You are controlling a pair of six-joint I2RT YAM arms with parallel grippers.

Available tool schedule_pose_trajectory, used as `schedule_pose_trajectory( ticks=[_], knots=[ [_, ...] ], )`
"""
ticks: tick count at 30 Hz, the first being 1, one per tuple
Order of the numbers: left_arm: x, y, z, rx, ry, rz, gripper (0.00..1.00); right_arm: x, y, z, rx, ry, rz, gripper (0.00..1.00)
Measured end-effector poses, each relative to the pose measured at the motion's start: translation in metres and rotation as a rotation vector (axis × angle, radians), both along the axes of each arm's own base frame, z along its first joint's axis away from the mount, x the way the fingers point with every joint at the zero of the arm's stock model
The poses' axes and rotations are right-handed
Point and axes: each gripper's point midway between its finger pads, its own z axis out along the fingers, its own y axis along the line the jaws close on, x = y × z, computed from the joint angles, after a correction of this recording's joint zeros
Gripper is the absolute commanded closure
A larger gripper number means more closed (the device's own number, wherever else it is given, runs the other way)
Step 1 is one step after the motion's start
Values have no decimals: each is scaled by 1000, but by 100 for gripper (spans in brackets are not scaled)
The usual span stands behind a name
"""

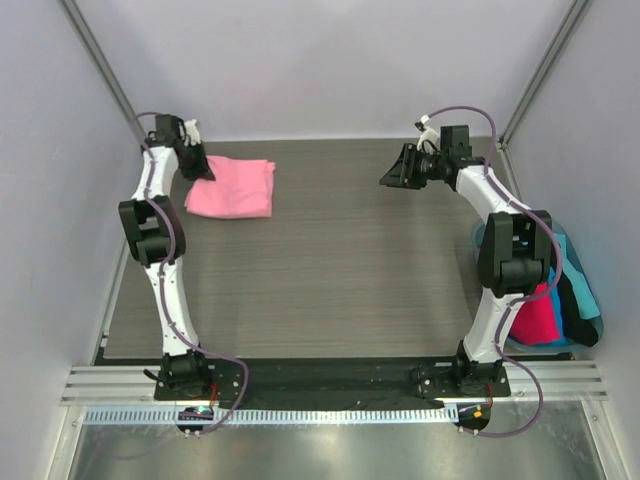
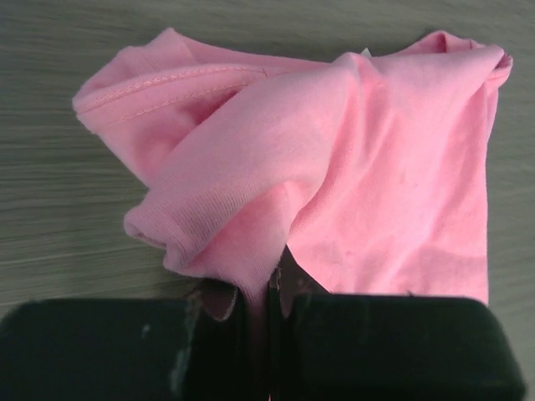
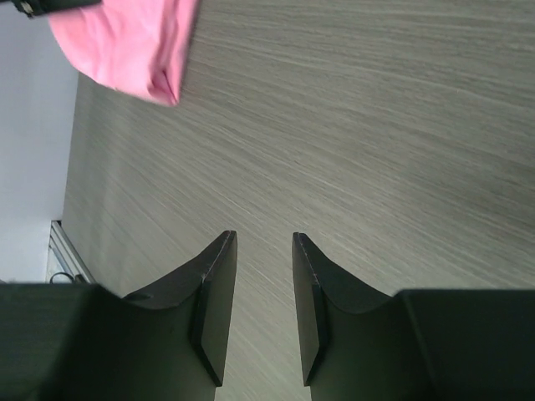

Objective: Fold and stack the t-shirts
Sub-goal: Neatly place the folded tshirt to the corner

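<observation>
Left end effector (image 2: 269, 313): clamped on an edge of the light pink t-shirt (image 1: 232, 187).
Light pink t-shirt: folded, at the far-left corner of the bench (image 1: 330, 280).
Right end effector (image 3: 263, 284): jaws parted, holding nothing.
Remaining: heaped t-shirts (image 1: 540, 318) at the bench's right edge, apparently unfolded.

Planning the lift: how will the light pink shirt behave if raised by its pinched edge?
Probably floppy: the light pink shirt bunches into soft folds by the left pincer. Likely light, being thin knit. It may unfold and drape, since only one edge is pinched.
</observation>
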Motion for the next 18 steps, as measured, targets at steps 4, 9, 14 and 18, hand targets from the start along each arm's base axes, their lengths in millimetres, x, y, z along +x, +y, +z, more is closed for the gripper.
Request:
schedule_pose_trajectory(
  ticks=[4,9,14,18],
  knots=[
    [14,63,10,137,-61,71,100,-9,-3,-6,-21,13,-2,61],
    [29,110,1,284,-96,112,100,-14,-6,2,-38,-4,-5,61],
    [46,136,-21,416,-115,113,100,-21,-8,6,-55,-16,-12,61],
    [53,148,-32,495,-119,122,100,-25,-10,4,-63,-9,-20,61]
  ],
)
